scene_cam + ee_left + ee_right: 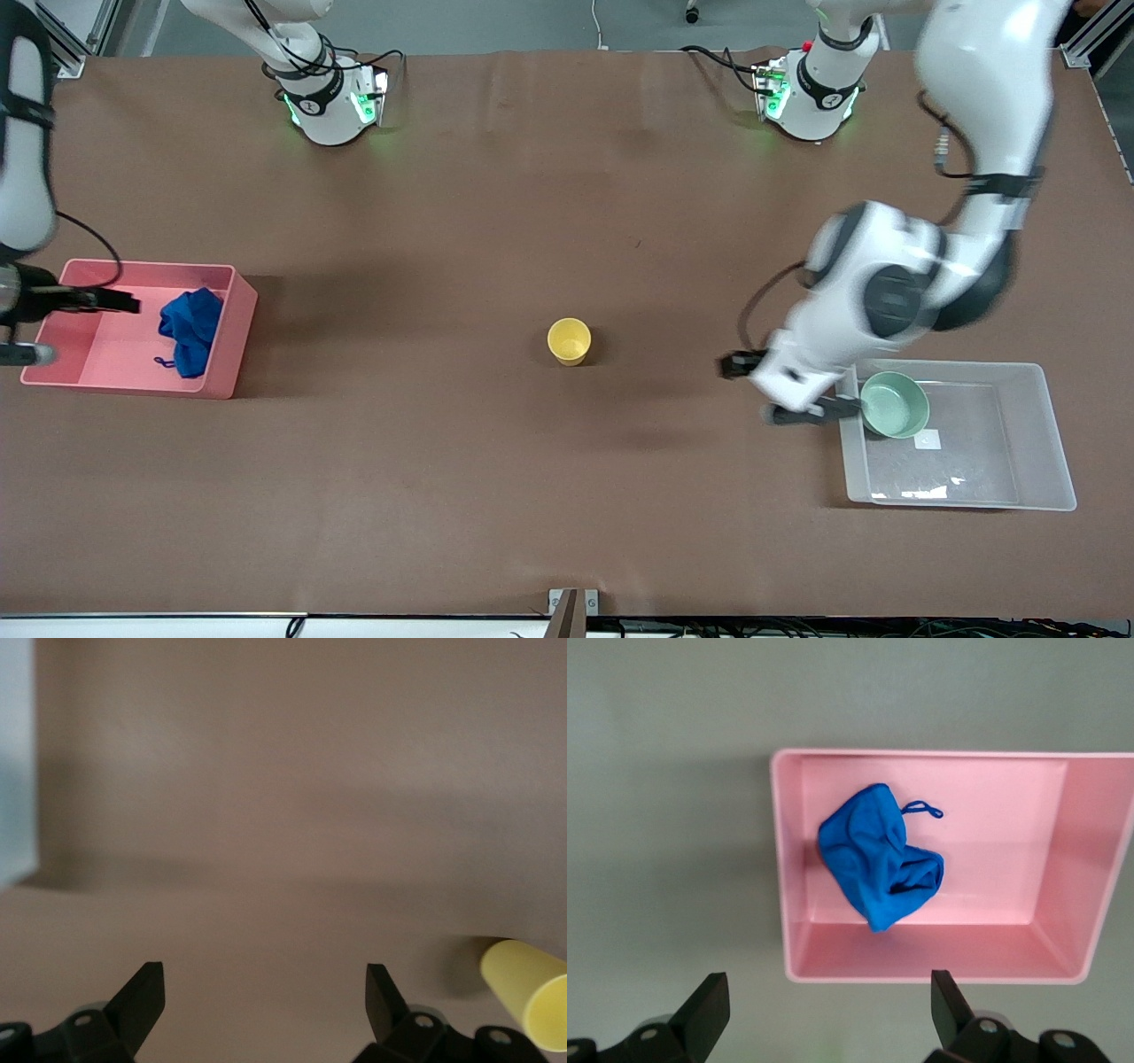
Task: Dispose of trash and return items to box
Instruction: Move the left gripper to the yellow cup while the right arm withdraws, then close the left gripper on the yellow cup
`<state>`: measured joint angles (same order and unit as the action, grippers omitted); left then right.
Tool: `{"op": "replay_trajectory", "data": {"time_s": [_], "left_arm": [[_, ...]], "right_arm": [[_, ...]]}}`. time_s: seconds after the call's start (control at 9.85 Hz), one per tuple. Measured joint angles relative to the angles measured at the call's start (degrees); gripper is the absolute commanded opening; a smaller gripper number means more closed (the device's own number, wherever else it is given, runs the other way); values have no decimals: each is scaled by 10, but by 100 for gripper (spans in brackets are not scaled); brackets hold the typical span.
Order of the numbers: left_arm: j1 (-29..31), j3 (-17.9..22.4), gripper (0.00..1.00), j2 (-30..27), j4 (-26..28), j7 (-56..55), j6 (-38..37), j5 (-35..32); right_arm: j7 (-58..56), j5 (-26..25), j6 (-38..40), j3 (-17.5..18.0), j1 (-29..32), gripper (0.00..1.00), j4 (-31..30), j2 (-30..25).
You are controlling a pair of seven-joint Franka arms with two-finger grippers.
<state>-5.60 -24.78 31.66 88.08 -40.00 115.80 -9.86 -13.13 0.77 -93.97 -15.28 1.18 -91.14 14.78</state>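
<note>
- Clear plastic, my box (1036, 439) sits at my left arm's end of the table, holding the mint-green bowl (895, 404) in the corner next to my left gripper.
- Pink bin (232, 337) lies at my right arm's end; the blue rag (190, 330) is crumpled inside, against one end wall.
- My left gripper (819, 409) hangs high at the box's end wall, jaws spread wide, gripping nothing.
- My right gripper (40, 328) hovers over the bin's outer end, jaws wide and empty.
- Yellow cup (569, 341) stands upright mid-table, well apart from both containers.
- My right wrist view shows the rag's thin loop (921, 809); my left wrist view shows the cup (525, 1004) close by.
</note>
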Motion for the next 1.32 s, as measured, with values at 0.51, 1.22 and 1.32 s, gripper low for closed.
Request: {"op": "replay_trajectory", "data": {"time_s": [0.51,1.22,1.32], "left_arm": [[-152,3,100,68,54,-289,177,-73],[-205,20,74,106,53,-319,199,-87],[-203,21,70,106,51,-319,200,-87]], "right_arm": [[98,1,109,77,15,100,38,-143],[114,1,126,115,24,100,43,-185],[114,0,126,115,24,100,49,-181]]}}
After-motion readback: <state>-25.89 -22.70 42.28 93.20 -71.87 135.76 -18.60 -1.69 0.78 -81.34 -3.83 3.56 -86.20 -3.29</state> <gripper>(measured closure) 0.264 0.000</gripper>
